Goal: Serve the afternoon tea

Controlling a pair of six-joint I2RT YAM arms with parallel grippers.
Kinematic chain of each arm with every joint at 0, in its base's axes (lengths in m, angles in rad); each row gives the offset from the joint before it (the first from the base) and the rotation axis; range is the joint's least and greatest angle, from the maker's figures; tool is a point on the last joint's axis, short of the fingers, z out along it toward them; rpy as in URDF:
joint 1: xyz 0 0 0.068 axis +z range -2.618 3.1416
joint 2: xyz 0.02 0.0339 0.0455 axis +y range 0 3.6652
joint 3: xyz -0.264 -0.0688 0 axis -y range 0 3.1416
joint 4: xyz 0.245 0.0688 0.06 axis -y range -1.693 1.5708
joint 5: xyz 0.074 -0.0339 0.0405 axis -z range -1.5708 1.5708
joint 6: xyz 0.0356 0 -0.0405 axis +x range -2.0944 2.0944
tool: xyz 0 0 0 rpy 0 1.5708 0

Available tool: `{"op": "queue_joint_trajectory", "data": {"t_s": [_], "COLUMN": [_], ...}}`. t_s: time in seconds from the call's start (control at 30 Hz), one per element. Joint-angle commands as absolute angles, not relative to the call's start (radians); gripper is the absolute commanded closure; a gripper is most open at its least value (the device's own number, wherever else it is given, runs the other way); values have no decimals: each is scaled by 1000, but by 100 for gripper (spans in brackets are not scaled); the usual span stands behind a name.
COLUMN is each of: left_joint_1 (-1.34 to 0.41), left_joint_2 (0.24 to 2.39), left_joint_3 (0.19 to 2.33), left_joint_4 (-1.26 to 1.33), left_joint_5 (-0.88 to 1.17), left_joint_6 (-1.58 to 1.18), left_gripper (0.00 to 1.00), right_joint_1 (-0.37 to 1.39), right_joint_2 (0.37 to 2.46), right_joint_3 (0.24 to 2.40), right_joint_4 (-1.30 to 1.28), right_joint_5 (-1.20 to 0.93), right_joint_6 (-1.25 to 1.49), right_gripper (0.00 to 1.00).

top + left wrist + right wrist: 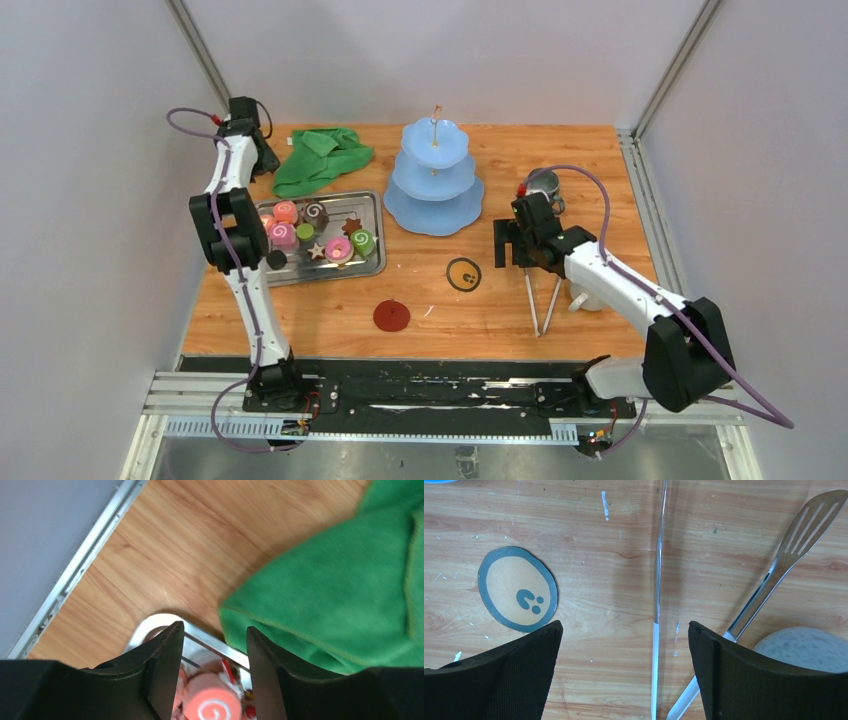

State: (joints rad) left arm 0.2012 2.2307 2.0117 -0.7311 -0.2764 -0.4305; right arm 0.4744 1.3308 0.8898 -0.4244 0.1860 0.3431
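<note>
Sweets [338,249] crowd the steel tray [368,207] near the table's [300,320] left edge.

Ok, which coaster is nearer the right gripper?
The tan coaster with the dark rim, beside the right gripper; the red coaster lies farther off.

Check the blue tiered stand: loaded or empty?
Empty: all three tiers of the stand look bare in the top view; the sweets lie in the steel tray.
</note>
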Motion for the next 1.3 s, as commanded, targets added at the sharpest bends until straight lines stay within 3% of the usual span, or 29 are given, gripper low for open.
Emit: {"op": "queue_joint_trajectory", "data": {"t_s": [0.0, 0.63, 0.83, 1.07, 1.27], "left_joint_1": [281, 276, 264, 262, 263], "left_joint_2": [2314, 2363, 2282, 2238, 2069], "left_joint_3": [2109, 2124, 1978, 1839, 1616], "left_joint_4": [-793, -896, -896, -872, -783], "left_joint_5": [-235, -265, -351, -407, -456], "left_joint_6": [-447, -392, -541, -704, -762], "left_gripper": [47, 50, 44, 46, 46], "right_joint_1": [465, 465, 465, 465, 465], "right_joint_2": [1324, 1300, 1301, 1307, 1295], "right_joint_3": [910, 903, 904, 906, 913], "right_joint_4": [-416, -416, -417, -424, -430], "right_joint_5": [169, 157, 148, 135, 119], "right_joint_6": [350, 340, 335, 335, 337], "right_gripper": [5, 5, 5, 6, 6]}}
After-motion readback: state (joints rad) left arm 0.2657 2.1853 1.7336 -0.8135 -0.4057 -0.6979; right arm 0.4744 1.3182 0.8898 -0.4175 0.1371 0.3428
